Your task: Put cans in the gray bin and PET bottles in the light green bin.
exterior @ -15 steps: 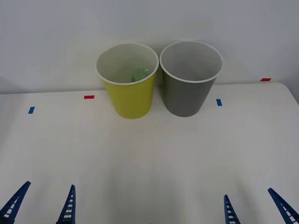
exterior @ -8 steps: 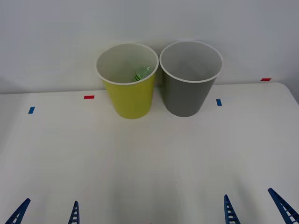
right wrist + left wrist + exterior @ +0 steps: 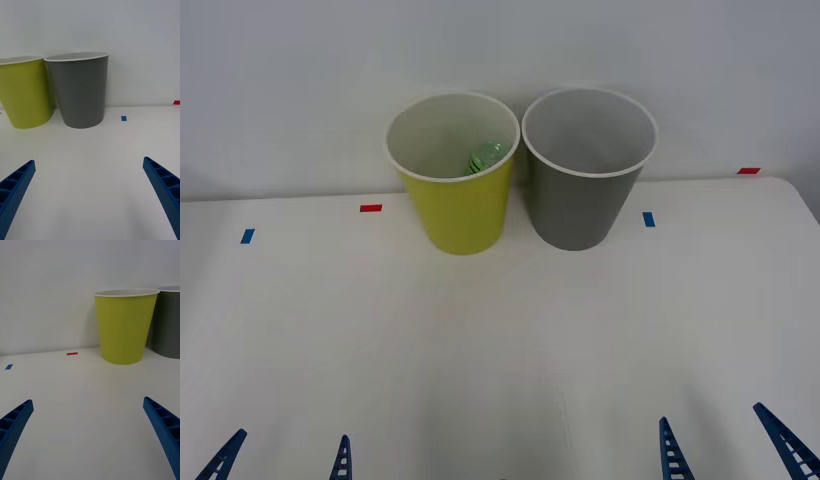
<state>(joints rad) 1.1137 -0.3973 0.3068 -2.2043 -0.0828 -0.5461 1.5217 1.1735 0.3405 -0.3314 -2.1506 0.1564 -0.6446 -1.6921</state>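
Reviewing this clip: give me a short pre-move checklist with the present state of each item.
1. PET bottle inside the light green bin: ok.
2. Light green bin and gray bin upright, side by side: ok.
3. Left gripper open, holding nothing, raised at the table's near edge: ok.
4. Right gripper open, holding nothing, near edge: ok.
5. Cans in the gray bin: cannot tell, its bottom is hidden.

White table (image 3: 500,330) against a plain white wall (image 3: 300,80), with small tape marks near the far edge: blue mark (image 3: 247,236) and red mark (image 3: 371,208) on the left, blue mark (image 3: 649,219) and red mark (image 3: 748,171) on the right.
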